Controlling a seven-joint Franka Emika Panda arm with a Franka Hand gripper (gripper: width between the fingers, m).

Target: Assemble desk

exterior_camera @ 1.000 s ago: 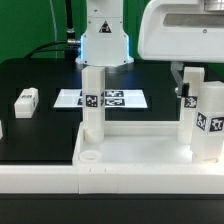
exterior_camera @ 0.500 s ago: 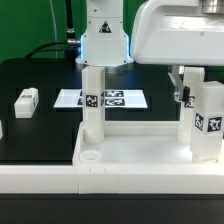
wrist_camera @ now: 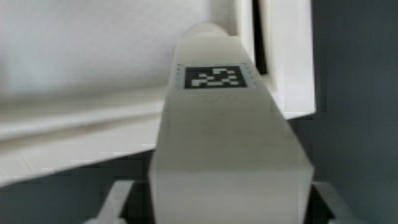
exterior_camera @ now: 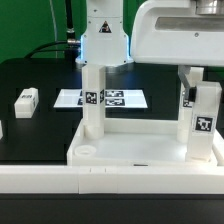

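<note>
Nearest the camera in the exterior view, a long white rail (exterior_camera: 35,180) runs along the front edge of the black table (exterior_camera: 40,125). Just behind the rail lies the desk's large white plastic tray-like tabletop (exterior_camera: 140,147), with its raised rim facing up.

The tabletop's near left corner shows an open round socket (exterior_camera: 88,152). At its near right corner stands the near right leg (exterior_camera: 205,108), an upright white block with a black-and-white square marker on its face. The far left leg (exterior_camera: 95,115), a matching white block, stands upright at the far left corner. At the far right corner the far right leg (exterior_camera: 187,88) is partly hidden behind the nearer one, whose top reaches the robot's white two-finger gripper (exterior_camera: 186,68).

The wrist view looks down along the near right leg (wrist_camera: 222,140), with the gripper (wrist_camera: 222,205) around it. The grey fingers (wrist_camera: 121,203) press on its two sides, pinching it, and the tabletop's rim (wrist_camera: 285,50) lies beside it.

Past the tabletop, a loose leg (exterior_camera: 27,99) lies on its side near the table's left edge. The flat white marker board (exterior_camera: 125,98) lies toward the back edge, and the white arm base (exterior_camera: 103,35) stands at that edge
</note>
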